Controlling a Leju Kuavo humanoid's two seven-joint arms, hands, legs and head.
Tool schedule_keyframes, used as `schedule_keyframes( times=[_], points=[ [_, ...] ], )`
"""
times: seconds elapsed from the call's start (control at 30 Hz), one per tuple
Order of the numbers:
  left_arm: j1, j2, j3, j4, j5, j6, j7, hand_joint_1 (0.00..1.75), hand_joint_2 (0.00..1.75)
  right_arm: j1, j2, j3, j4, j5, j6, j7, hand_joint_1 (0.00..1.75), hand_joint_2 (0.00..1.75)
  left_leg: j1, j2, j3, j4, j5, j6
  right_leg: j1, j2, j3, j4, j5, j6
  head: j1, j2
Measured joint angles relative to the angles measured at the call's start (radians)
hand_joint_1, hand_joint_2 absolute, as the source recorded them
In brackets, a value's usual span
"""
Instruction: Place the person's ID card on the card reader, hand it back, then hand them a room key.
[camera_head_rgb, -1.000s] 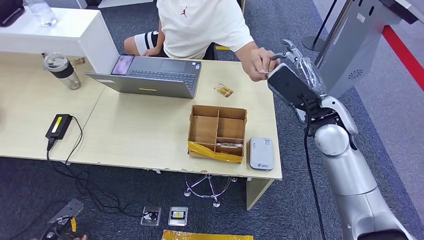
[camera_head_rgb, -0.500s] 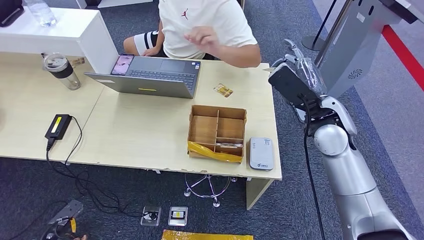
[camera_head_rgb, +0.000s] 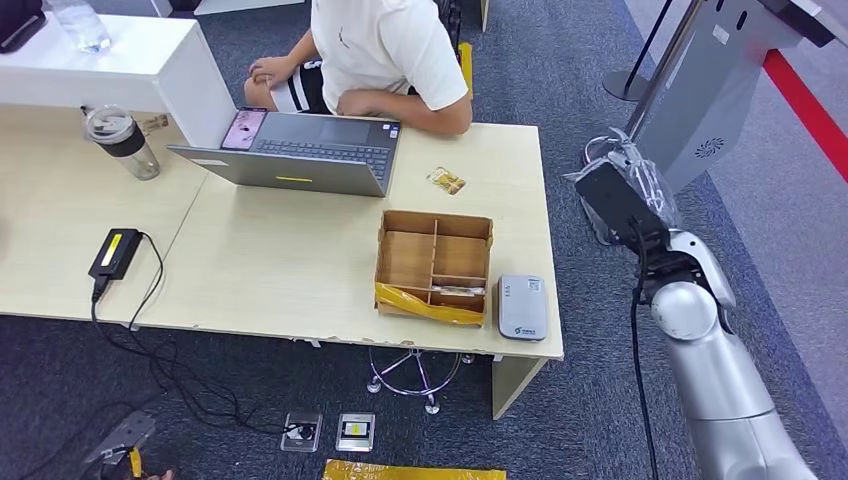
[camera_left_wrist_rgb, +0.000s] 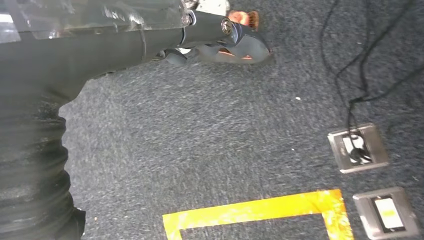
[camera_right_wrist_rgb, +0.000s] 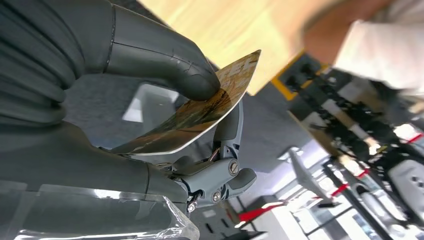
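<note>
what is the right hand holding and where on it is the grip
The right hand pinches a thin card with a brown and gold printed face, thumb pressing on its face near one edge, fingers beneath. The rest of the card sticks out free.

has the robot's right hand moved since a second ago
Yes. In the head view the right hand, pinching the ID card, has pulled back from the table's far corner toward the robot, and is now beside the table edge, over carpet.
</note>
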Motion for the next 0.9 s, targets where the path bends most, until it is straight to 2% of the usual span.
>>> schedule_keyframes(
  times=[0.27, 0.57, 0.73, 0.9],
  points=[
    [0.020, 0.009, 0.021, 0.004, 0.004, 0.000, 0.000, 0.00, 1.75, 0.051, -0.050, -0.047, 0.093, 0.008, -0.051, -0.018, 1.75, 1.75, 0.000, 0.001, 0.000, 0.000, 0.000, -0.001, 0.000, 0.001, 0.000, 0.000, 0.000, 0.000, 0.000, 0.000],
    [0.039, 0.015, 0.044, 0.008, 0.008, -0.007, 0.000, 0.00, 1.75, 0.059, -0.078, -0.068, 0.258, -0.003, -0.088, -0.054, 1.75, 1.75, 0.001, 0.001, 0.000, 0.000, 0.000, -0.001, 0.001, 0.001, 0.000, 0.000, 0.000, 0.000, 0.000, 0.000],
    [0.045, 0.018, 0.056, 0.009, -0.006, -0.019, 0.000, 0.00, 1.75, 0.054, -0.091, -0.065, 0.421, 0.016, -0.057, -0.063, 1.75, 1.75, 0.001, 0.001, -0.001, 0.000, 0.000, -0.001, 0.000, 0.001, -0.001, 0.000, 0.000, 0.000, 0.000, 0.000],
    [0.042, 0.019, 0.071, 0.009, -0.017, -0.030, 0.000, 0.00, 1.75, 0.042, -0.092, -0.059, 0.554, 0.026, 0.012, -0.066, 1.75, 1.75, 0.001, 0.001, 0.000, 0.000, 0.000, -0.001, 0.001, 0.001, -0.001, 0.000, 0.000, 0.000, 0.000, 0.000]
  ],
)
